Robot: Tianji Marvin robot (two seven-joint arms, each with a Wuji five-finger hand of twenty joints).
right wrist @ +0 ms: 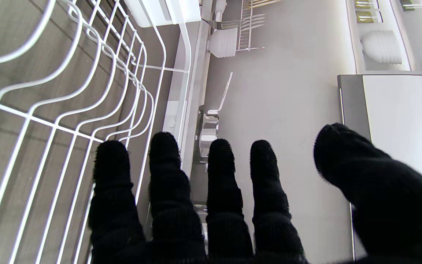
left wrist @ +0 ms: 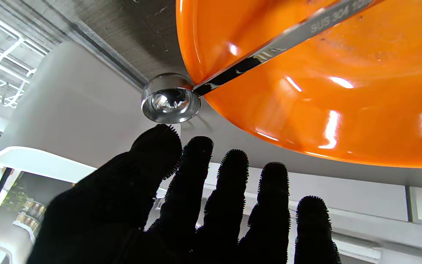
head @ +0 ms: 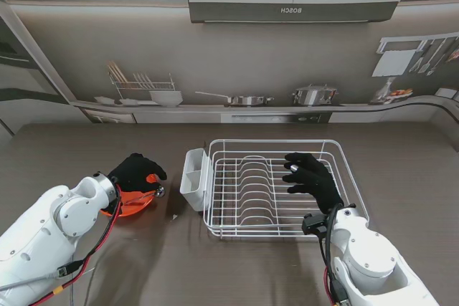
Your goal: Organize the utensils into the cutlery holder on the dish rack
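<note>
The left robot hand (head: 136,172) hovers over the orange bowl (head: 135,202), hiding most of it from the stand view; its fingers (left wrist: 229,176) are spread and hold nothing. A steel measuring spoon (left wrist: 170,102) lies across the bowl rim, handle end cut off by the frame. The right robot hand (head: 312,179) rests open above the dish rack (head: 280,185). The white cutlery holder (head: 194,178) hangs on the rack's left side, contents not discernible

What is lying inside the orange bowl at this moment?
A steel spoon lies in the orange bowl: its handle crosses the inside and its round head sticks out past the rim. The left hand covers part of the bowl from above, so anything else inside cannot be seen.
</note>
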